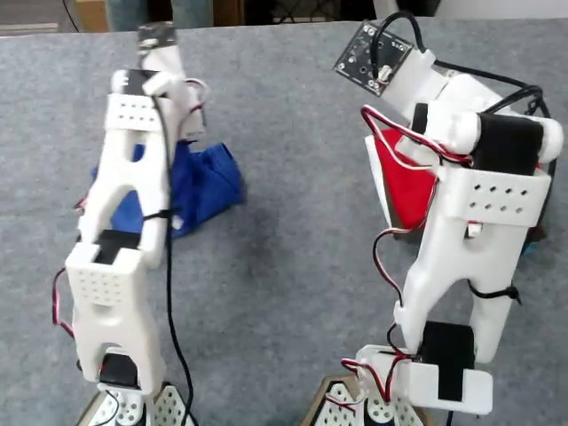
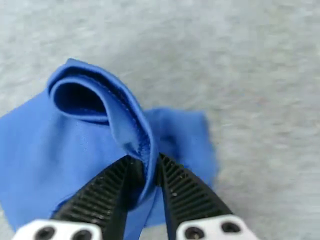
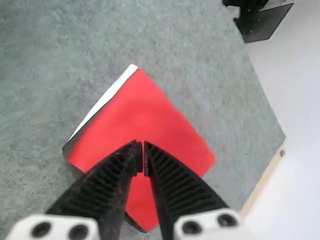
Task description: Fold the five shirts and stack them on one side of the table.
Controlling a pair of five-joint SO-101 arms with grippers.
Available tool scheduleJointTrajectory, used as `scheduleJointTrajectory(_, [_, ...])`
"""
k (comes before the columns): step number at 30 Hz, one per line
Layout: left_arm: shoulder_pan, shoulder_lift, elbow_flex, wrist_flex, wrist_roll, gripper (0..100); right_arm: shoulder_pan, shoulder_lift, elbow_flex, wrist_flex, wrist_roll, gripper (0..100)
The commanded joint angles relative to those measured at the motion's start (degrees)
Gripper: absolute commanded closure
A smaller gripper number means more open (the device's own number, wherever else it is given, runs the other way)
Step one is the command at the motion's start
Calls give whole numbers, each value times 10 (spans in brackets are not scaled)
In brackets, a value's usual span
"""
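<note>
A blue shirt (image 1: 202, 185) lies crumpled on the grey table (image 1: 293, 257), partly under the left arm. In the left wrist view my left gripper (image 2: 147, 167) is shut on a raised fold of the blue shirt (image 2: 75, 150), lifting the cloth into a ridge. At the right side a folded red shirt (image 1: 406, 182) tops a stack with a white layer under it. In the right wrist view my right gripper (image 3: 140, 149) hangs shut above the red shirt (image 3: 150, 125), with nothing between its fingers.
The table's right edge (image 3: 265, 177) runs close to the stack, with white floor beyond. A black stand (image 3: 260, 17) sits off the table. Bare grey surface lies between the two arms.
</note>
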Motion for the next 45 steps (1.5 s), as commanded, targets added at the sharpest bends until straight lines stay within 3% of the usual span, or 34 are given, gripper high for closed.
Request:
scheduleJointTrajectory(1, [33,-4,-7,-35,19,971,5,-19,22,-32,5,984])
scheduleJointTrajectory(12, [43,36,-7,-92,31,964,4,-19,53,-65,5,984])
scheduleJointTrajectory(18, [44,34,-29,-40,33,739,-19,-23,51,-68,5,984])
scheduleJointTrajectory(21, [51,34,-107,42,18,710,-33,-19,55,-76,4,984])
scheduleJointTrajectory(25, [-20,40,-260,127,-13,812,-111,4,94,-101,-5,984])
scheduleJointTrajectory(28, [-118,41,-328,175,-40,980,-195,48,133,-168,-91,984])
scheduleJointTrajectory(33, [-296,43,-239,184,-84,970,-334,153,109,-254,-209,984])
scheduleJointTrajectory(40, [-435,90,32,25,-87,971,-469,365,-39,-359,-260,984])
scheduleJointTrajectory(45, [-462,91,205,-146,-87,972,-495,548,-168,-394,-261,984])
